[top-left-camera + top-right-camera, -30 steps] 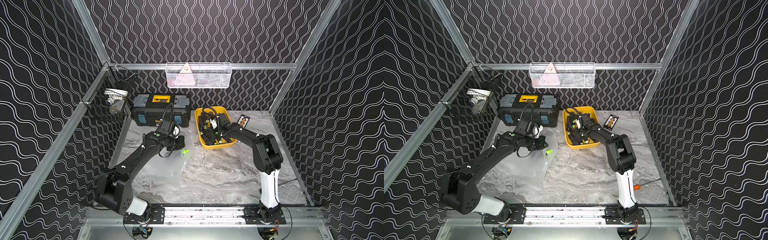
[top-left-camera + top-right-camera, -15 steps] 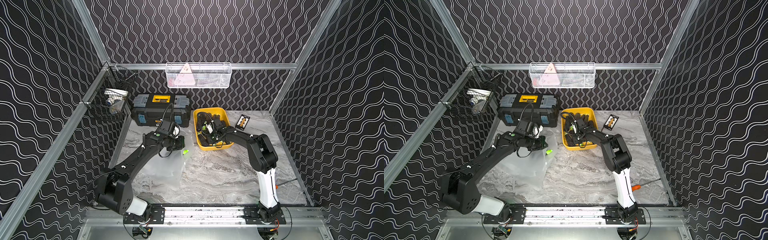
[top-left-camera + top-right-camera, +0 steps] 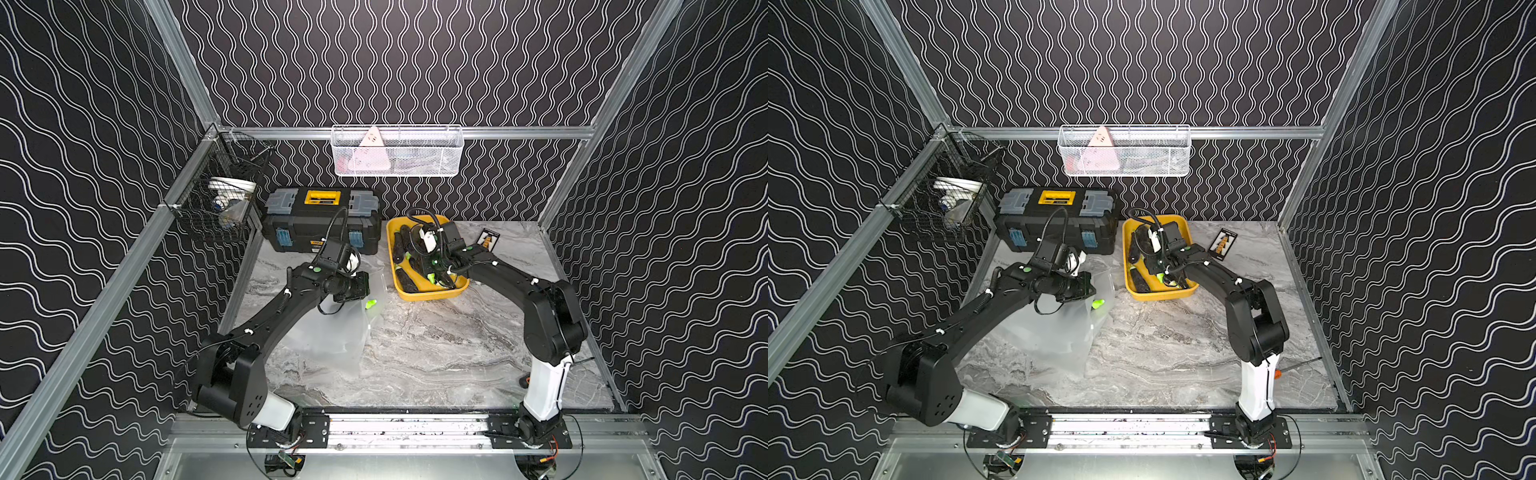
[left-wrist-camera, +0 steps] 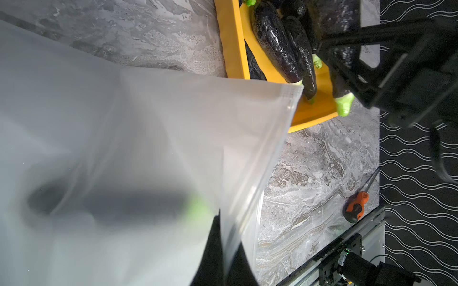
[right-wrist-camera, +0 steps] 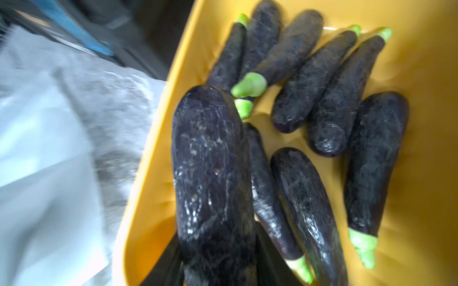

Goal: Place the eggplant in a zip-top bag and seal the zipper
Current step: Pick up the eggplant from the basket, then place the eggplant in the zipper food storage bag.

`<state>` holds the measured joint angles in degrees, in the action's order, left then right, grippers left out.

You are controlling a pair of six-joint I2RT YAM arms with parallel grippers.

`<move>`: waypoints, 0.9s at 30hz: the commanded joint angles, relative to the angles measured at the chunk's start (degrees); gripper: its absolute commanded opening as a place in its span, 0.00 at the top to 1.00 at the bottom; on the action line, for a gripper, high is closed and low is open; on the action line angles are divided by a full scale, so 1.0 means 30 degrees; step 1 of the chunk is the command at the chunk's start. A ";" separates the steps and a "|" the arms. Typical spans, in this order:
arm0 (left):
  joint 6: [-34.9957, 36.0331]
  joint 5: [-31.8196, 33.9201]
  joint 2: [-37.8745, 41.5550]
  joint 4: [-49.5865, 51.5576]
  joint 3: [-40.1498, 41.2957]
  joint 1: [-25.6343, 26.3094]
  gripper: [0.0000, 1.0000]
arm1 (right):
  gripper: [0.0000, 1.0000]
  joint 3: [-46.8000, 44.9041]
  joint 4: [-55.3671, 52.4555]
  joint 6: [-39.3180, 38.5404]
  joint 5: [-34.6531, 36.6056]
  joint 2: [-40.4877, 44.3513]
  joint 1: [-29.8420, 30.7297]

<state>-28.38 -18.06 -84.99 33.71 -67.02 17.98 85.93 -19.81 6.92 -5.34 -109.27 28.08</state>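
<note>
Gripping is not yet settled: the eggplant (image 5: 213,173) sits between the two dark fingers of our right gripper (image 5: 218,235), jaws still closing in on its thick body. It rides a little above the other eggplants (image 5: 322,99) lying in the yellow tray (image 5: 146,173). We judge it light and firm with some give, and its glossy skin could slip. A hold across the fat part therefore suits better than the taper or the stem, which we cannot see on this one. Beside the tray, our left gripper (image 3: 368,301) is pinched tight on the mouth edge of the zip-top bag (image 3: 336,332), raising that lip off the marble table (image 3: 436,353). The film looks thin and floppy, so we expect the opening to sag and narrow.
</note>
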 commanded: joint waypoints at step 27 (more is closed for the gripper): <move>0.1052 0.1199 0.0271 -0.0014 -0.0417 0.1873 1.00 | 0.62 -0.2388 -0.3414 0.5127 -0.6783 0.2507 0.4420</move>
<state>-27.77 -15.05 -84.40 32.84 -67.53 22.09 76.51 -27.24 21.69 -25.61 -100.16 40.66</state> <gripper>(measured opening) 0.054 0.382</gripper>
